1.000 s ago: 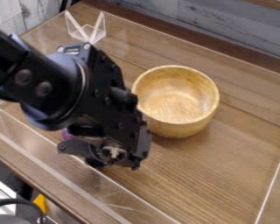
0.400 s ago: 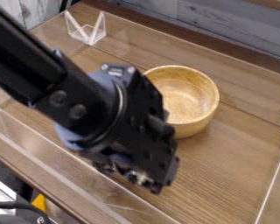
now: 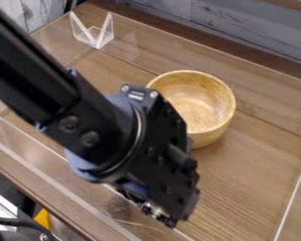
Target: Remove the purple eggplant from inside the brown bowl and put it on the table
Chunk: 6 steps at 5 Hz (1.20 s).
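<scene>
Right now my claw (image 3: pixel 160 209) sits low over the near part of the table (image 3: pixel 260 160), buried under the bulky black wrist housing that fills the middle of my view. From this angle I can hardly see the fingertips, only a small pale and orange patch at the lower end of the housing, but the claw reads as fully closed. Whether anything is pinched in it I cannot tell, since the arm's body hides whatever lies beneath it. I cannot find the purple eggplant anywhere in view, so I can say nothing about its look, the way it points, or how its long axis lies. The brown bowl (image 3: pixel 206 120) stands upright just behind and to the right of the wrist, its near-left rim partly covered by the black housing. It is a round, light wooden bowl with a thick rim and visible grain, and the part of its inside that I can see holds nothing. The table is brown wood grain with clear acrylic walls (image 3: pixel 93 31) along its edges, one upright clear piece standing at the far left corner.
</scene>
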Available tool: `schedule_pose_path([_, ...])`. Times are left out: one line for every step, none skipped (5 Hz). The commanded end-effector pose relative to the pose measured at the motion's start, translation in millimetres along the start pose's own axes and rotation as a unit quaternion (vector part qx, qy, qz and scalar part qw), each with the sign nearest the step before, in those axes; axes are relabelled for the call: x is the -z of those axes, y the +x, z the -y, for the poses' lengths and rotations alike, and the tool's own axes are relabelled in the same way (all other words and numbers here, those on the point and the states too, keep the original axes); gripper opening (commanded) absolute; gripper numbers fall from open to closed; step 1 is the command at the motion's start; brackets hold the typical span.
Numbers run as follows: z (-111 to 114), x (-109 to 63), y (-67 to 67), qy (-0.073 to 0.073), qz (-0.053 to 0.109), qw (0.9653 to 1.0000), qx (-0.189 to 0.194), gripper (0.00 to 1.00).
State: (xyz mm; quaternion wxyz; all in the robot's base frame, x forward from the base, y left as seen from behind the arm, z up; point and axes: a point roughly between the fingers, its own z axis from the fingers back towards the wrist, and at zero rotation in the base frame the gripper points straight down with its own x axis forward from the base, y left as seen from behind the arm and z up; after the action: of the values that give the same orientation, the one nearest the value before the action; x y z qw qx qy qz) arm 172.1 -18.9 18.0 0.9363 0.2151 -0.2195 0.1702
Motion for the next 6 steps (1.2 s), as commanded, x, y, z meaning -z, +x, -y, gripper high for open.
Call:
schedule_pose_path([9.7, -6.3, 2.5, -0.019, 0.013, 0.9994, 0.024, 1.00])
schedule_pose_path([2.1, -3.8, 6.4, -0.028, 0.019, 0.9988, 0.036, 0.00])
schedule_pose_path([-4.1, 0.4, 7.0, -0.036, 0.025, 0.9977, 0.051, 0.00])
schedule_pose_path([-9.3, 3.8, 8.3, -0.045, 0.030, 0.9957, 0.075, 1.00])
schedule_pose_path([-5.9, 2.2, 6.8, -0.041, 0.028, 0.9957, 0.079, 0.00])
schedule_pose_path([-2.3, 0.6, 7.3, -0.037, 0.026, 0.9956, 0.082, 1.00])
